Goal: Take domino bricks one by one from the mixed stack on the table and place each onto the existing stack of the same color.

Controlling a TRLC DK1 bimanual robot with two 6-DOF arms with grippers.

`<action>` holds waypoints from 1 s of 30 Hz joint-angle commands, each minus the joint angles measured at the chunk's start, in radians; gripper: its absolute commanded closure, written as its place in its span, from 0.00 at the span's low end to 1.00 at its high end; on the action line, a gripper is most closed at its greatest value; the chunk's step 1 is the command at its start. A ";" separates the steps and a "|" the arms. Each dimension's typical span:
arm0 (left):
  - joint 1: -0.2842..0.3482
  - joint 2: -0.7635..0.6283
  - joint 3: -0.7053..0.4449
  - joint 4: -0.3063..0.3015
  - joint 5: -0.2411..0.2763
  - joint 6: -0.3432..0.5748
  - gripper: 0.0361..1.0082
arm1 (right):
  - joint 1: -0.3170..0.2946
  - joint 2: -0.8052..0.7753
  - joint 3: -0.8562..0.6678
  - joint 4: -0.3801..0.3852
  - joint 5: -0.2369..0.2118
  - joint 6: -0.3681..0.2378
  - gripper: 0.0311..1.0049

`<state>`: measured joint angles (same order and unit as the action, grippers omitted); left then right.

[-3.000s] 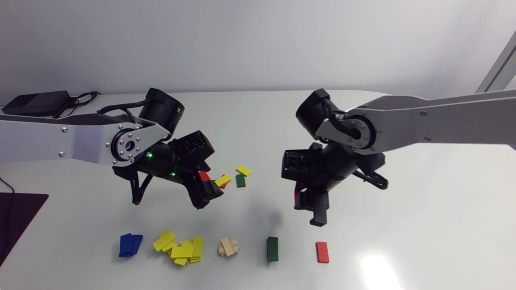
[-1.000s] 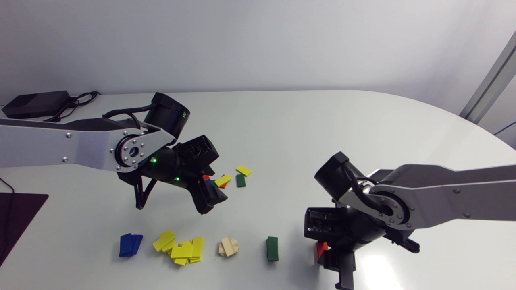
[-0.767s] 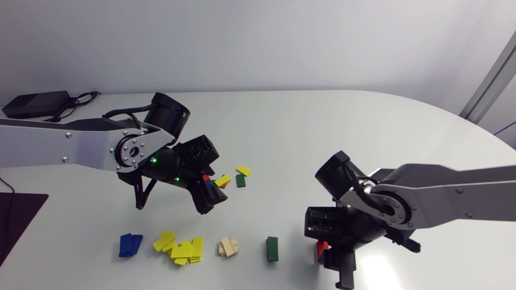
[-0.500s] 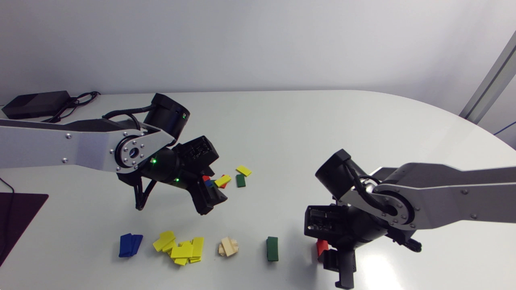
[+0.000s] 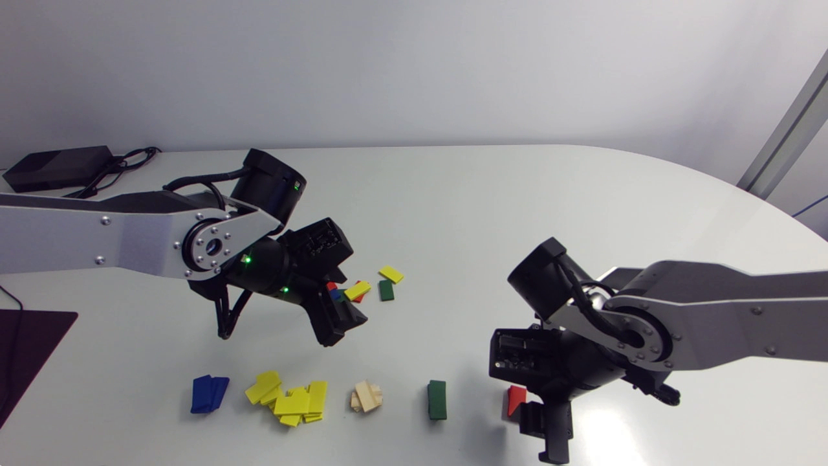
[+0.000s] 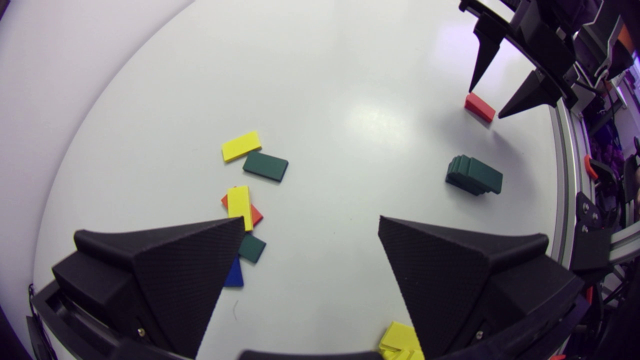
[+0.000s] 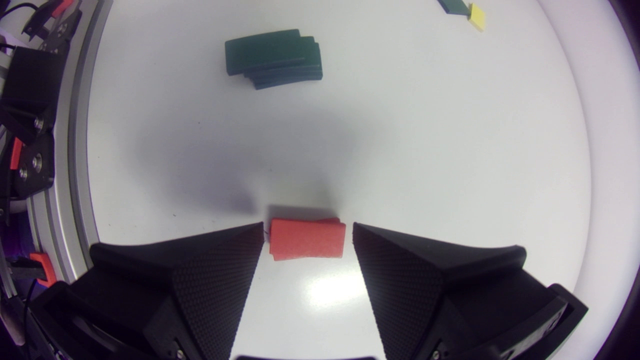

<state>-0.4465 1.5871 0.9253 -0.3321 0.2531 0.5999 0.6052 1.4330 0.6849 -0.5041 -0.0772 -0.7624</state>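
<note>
The right gripper (image 7: 307,227) is standing low over the table (image 5: 453,213) near its front edge, fingers parted w/ the red stack (image 7: 307,239) lying btw. them. A thin gap is showing on each side of the stack, so the fingers are not pressing it. The gripper is released & carrying nothing. The stack is lying flat on the table, top brick sitting a bit askew, w/ a sliver of a lower red brick peeking out at its far edge. In the left wrist view the same two fingers are pointing down, one on each side of the red stack.

The left gripper (image 6: 311,220) is hanging above the table w/ fingers spread wide, nothing btw. them, touching nothing. The mixed stack (image 5: 358,290) is lying ahead of & partly under one of its fingers:
- a yellow brick (image 6: 239,206) is resting across a red brick (image 6: 255,215);
- a dark green brick (image 6: 251,248) & a blue brick (image 6: 233,274) are half hidden by the fingertip;
- a bit farther, a second yellow brick (image 6: 241,146) & a second green brick (image 6: 265,166) are lying flat, just beside each other.

Along the front of the table the sorted stacks are lying in a row: blue stack (image 5: 209,393), yellow stack (image 5: 289,400) (loosely spread), wood-coloured stack (image 5: 367,397), green stack (image 5: 437,399), then the red stack at the right gripper.
</note>
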 commanded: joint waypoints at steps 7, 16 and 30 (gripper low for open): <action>-0.009 -0.022 -0.031 0.004 -0.008 -0.032 0.06 | 0.047 0.026 0.024 -0.011 0.008 0.034 0.38; -0.017 -0.026 -0.039 0.004 -0.011 -0.038 0.06 | 0.108 0.116 0.042 0.050 0.010 0.069 0.57; -0.018 -0.029 -0.039 0.004 -0.014 -0.040 0.06 | 0.056 0.145 0.036 0.067 0.008 0.037 0.60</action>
<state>-0.4595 1.5772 0.9085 -0.3321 0.2459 0.5812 0.6735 1.5681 0.7288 -0.4377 -0.0738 -0.7181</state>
